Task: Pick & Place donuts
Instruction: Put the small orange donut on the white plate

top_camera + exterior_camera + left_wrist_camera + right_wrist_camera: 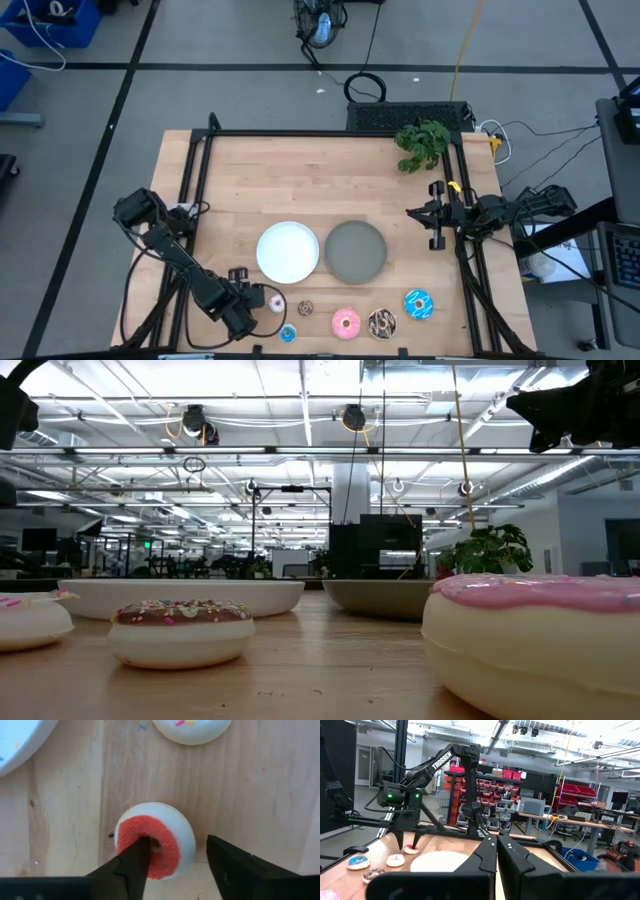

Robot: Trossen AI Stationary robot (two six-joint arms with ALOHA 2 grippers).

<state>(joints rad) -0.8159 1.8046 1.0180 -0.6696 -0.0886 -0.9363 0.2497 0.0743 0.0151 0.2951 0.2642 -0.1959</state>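
My left gripper (175,852) is open and points down over the tiny red donut (155,840), which lies flat on the table near its near-left corner. One finger stands at the ring's hole, the other outside its rim. In the high view the gripper (250,300) hides this donut. Beside it lie the white-pink donut (275,303), the tiny blue donut (288,333) and the dark brown donut (306,307). Farther right lie the pink (346,322), chocolate sprinkled (381,322) and blue sprinkled (418,304) donuts. My right gripper (497,852) is shut and waits above the table's right edge (437,215). My left gripper comes at the red donut from above, pointing down. One finger (135,860) is at the hole (152,842) and the other (225,860) stands clear outside the rim. Whether the inner finger touches the ring I cannot tell. The donut rests flat on the wood.
A round white plate (288,251) and a round grey plate (355,250) sit side by side at the table's middle. A green plant (424,143) stands at the far right corner. A black frame rail (200,190) borders the table. Bare wood lies beyond the plates.
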